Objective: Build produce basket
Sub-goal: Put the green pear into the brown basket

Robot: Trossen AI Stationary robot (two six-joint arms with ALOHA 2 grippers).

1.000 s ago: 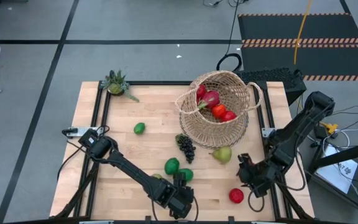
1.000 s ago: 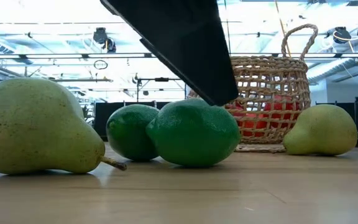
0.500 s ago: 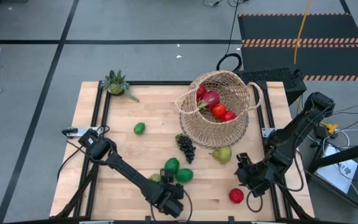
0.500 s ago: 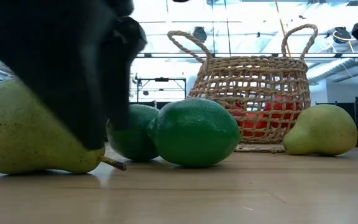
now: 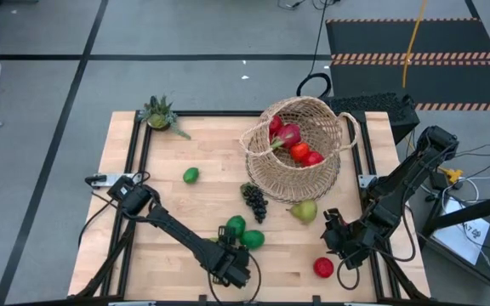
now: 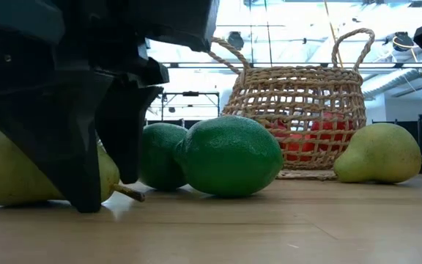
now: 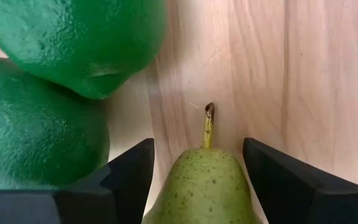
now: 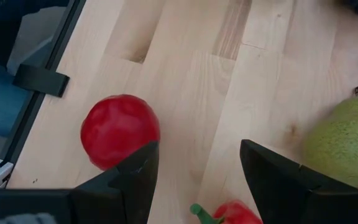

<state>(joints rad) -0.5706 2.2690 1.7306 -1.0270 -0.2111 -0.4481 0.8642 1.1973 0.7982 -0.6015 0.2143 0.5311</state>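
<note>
Wooden table (image 5: 168, 178) under both arms. Left gripper (image 7: 197, 180) is low at the near edge, fingers apart, one on each side of a pear (image 7: 205, 186). Its stem points straight ahead. Two limes (image 7: 36, 143) sit just beside. Right gripper (image 8: 194, 171), also open, waits above an apple (image 8: 120, 129). Farthest back stands the basket (image 5: 300, 144).

The tan wicker basket (image 5: 300, 146) stands upright at the far side of the surface, well beyond both hands, with red fruit inside. A speckled green pear (image 7: 204, 190) lies between the left hand's (image 5: 232, 265) open fingers, two limes (image 5: 243, 233) just beside it.
</note>
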